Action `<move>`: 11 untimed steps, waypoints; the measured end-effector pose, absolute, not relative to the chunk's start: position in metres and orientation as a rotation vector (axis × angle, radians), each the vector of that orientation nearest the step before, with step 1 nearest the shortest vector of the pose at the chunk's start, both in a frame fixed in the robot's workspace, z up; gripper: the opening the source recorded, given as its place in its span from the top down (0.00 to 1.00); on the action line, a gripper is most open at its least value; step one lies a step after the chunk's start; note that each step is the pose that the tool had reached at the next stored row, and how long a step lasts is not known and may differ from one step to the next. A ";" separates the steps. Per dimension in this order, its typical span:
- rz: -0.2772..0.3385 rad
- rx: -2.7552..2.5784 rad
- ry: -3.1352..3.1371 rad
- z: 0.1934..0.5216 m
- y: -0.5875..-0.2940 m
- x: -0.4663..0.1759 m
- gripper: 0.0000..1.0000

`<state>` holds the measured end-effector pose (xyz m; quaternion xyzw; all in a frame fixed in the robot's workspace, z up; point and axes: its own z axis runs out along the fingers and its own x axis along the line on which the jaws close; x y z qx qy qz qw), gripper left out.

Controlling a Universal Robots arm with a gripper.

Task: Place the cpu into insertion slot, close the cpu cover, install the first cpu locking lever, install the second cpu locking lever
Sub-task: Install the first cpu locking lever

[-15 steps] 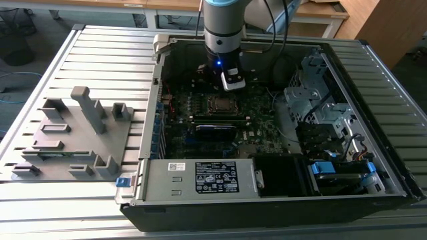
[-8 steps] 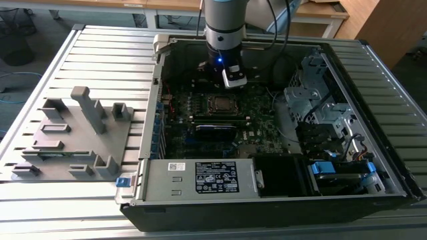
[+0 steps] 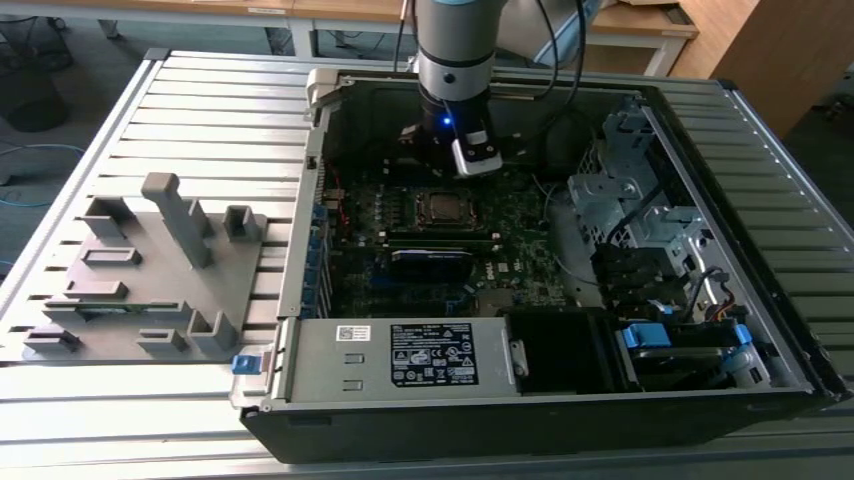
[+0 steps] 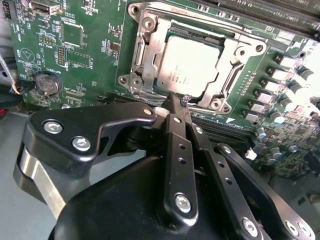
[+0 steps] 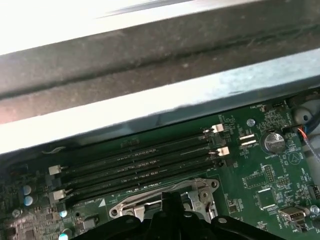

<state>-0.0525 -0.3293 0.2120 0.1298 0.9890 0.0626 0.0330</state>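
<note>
Your cpu (image 4: 192, 65) lies seated in the insertion slot (image 3: 419, 208), mid-frame in the exterior view, with the cpu cover (image 4: 239, 50) framing it. The gripper (image 4: 176, 102) has its fingers pressed together, tips at the socket's edge; you cannot tell whether they pinch anything. Four memory slots (image 5: 140, 165) run beside the socket, and one coin battery (image 4: 45, 84) sits nearby.

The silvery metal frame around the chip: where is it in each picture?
Exterior view: the silvery metal square frame sits at the middle of the green motherboard.
Second wrist view: the frame rings the pale grey chip.
First wrist view: its edge lies beside the long black memory slots.
Shared landmark: the round silver coin battery, in both wrist views.
</note>
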 end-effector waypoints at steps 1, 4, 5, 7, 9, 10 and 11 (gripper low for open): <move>0.189 0.388 3.046 0.212 -0.329 -0.052 0.90; 0.168 0.353 3.053 0.211 -0.329 -0.052 0.90; 0.153 0.344 3.055 0.211 -0.329 -0.052 0.90; 0.118 0.327 3.059 0.211 -0.329 -0.052 0.90; 0.083 0.312 3.062 0.211 -0.329 -0.052 0.90; 0.074 0.304 3.063 0.211 -0.329 -0.052 0.90; 0.073 0.299 3.063 0.211 -0.330 -0.052 0.90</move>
